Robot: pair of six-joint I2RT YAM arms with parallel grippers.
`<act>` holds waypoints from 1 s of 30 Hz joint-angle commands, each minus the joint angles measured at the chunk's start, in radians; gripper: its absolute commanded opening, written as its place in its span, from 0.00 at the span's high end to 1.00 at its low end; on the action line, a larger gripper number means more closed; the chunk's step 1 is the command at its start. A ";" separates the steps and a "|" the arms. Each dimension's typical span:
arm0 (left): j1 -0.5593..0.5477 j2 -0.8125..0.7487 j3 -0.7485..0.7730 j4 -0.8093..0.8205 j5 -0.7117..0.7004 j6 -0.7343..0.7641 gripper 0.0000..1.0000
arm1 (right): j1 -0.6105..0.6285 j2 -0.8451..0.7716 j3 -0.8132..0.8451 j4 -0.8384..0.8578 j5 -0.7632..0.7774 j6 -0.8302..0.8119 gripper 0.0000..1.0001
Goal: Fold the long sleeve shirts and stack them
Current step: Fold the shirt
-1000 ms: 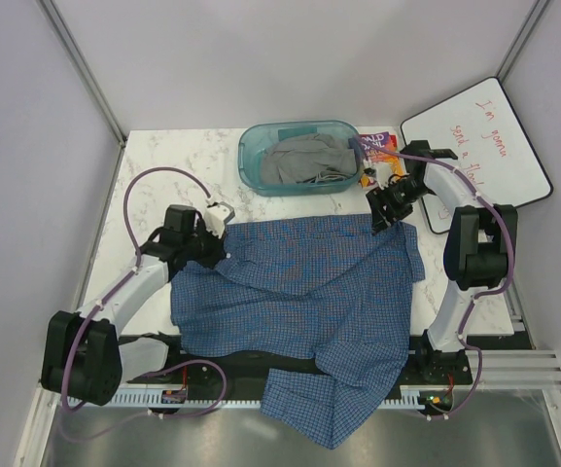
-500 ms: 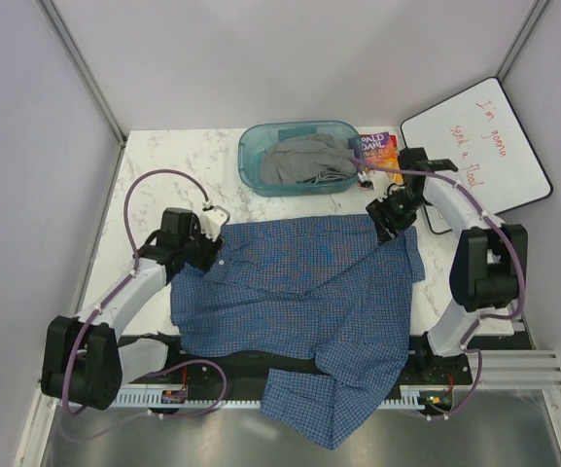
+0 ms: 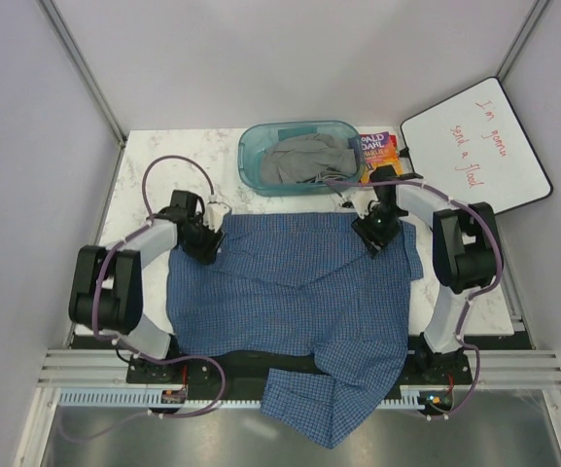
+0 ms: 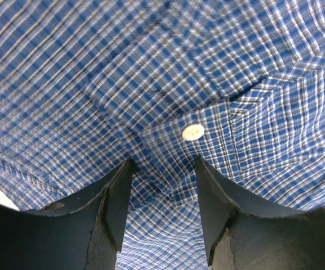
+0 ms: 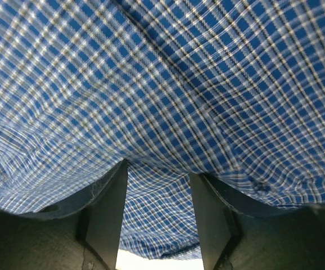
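One of the long sleeve shirts [image 3: 299, 292], blue fine-checked, lies spread across the table, its near part hanging over the front edge. My left gripper [image 3: 207, 243] stands at the shirt's far left corner, and my right gripper [image 3: 369, 236] at its far right corner. The left wrist view has the left gripper [image 4: 163, 169] open, jaws apart over checked cloth, with a white button [image 4: 192, 132] just beyond the fingertips. Seen from the right wrist, the right gripper [image 5: 157, 169] is open too, with cloth lying across the gap and over its fingers [image 5: 108, 208].
A teal bin [image 3: 251, 161] holding a grey garment [image 3: 304, 161] stands at the back of the table. A colourful book [image 3: 377, 146] and a whiteboard [image 3: 474, 141] lie at the back right. White walls close in on both sides.
The left gripper has opened and let go of the shirt's far left corner. The right gripper has moved down onto the far right corner. The shirt's far edge now lies straighter.
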 commanded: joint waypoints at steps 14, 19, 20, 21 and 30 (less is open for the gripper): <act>0.105 0.132 0.310 -0.253 0.249 0.165 0.33 | -0.037 -0.054 0.265 -0.141 -0.037 -0.135 0.36; 0.108 -0.131 0.221 -0.479 0.397 0.359 0.14 | 0.014 -0.372 0.083 -0.377 -0.177 -0.316 0.25; 0.106 -0.166 0.184 -0.525 0.415 0.377 0.13 | 0.047 -0.469 0.002 -0.395 -0.174 -0.314 0.25; 0.108 -0.239 0.164 -0.536 0.415 0.388 0.13 | 0.127 -0.514 -0.038 -0.431 -0.174 -0.306 0.24; 0.108 -0.473 0.012 -0.625 0.437 0.486 0.12 | 0.587 -0.728 -0.298 -0.372 -0.113 -0.201 0.25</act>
